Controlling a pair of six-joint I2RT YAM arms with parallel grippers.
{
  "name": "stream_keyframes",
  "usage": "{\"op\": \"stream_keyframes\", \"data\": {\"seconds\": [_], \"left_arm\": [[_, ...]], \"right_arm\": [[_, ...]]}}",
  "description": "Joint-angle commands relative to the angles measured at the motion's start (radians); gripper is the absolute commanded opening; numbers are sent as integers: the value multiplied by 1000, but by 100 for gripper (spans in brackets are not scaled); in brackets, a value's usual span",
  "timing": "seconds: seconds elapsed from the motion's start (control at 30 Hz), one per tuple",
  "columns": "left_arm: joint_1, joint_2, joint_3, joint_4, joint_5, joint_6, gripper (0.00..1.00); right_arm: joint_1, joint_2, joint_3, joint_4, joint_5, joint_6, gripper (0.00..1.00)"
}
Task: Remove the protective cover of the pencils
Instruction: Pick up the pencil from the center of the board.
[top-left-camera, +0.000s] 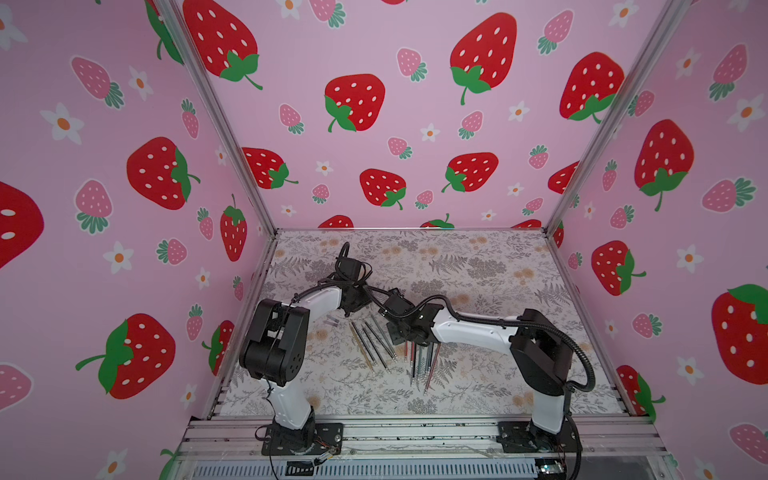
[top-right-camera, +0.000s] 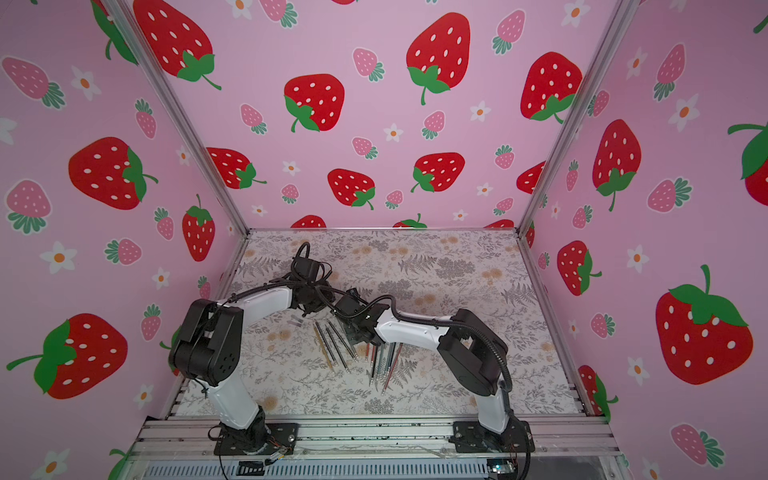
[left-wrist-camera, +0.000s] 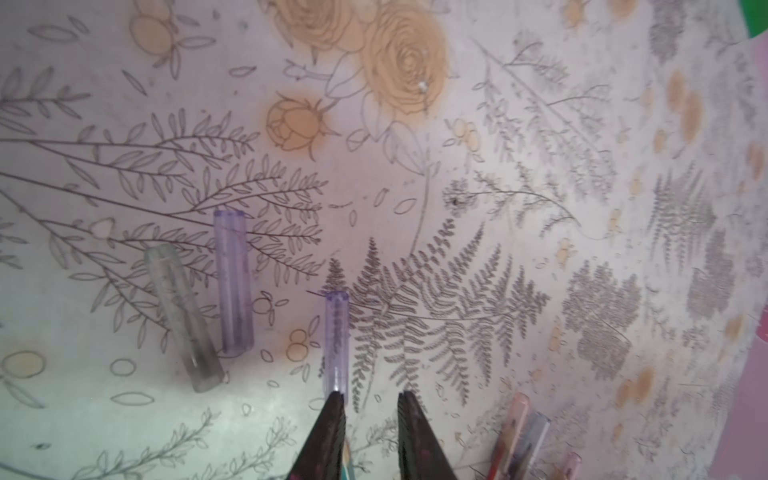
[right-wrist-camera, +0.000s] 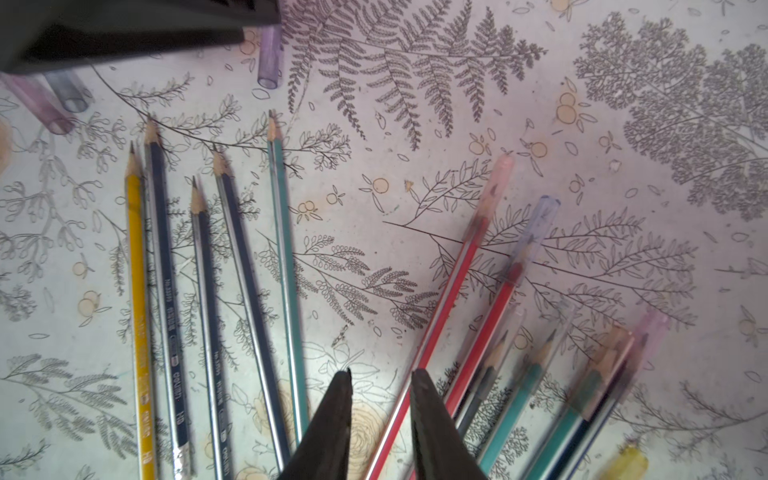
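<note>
Left jaws apart, right jaws apart, nothing gripped! The bare pencils (right-wrist-camera: 246, 282) lie one side of the right jaws, capped pencils (right-wrist-camera: 452, 286) the other; loose caps (left-wrist-camera: 232, 282) just ahead of left jaws.

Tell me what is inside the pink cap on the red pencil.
Through the cloudy pink cap a small dark tip shows, the point of the red pencil. The rest of the sharpened end is veiled by the plastic and the blur.
</note>
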Motion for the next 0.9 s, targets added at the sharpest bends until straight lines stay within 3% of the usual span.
{"op": "stream_keyframes", "data": {"seconds": [0.0, 0.67, 0.87], "left_arm": [[-8, -53, -11, -11, 20, 9, 27], [-16, -438, -243, 70, -22, -32, 34], [-13, -570, -331, 116, -97, -40, 39]], "right_arm": [[-8, 20, -21, -28, 37, 41, 28], [-41, 95, -19, -29, 28, 84, 28], [-52, 119, -11, -27, 13, 90, 28]]}}
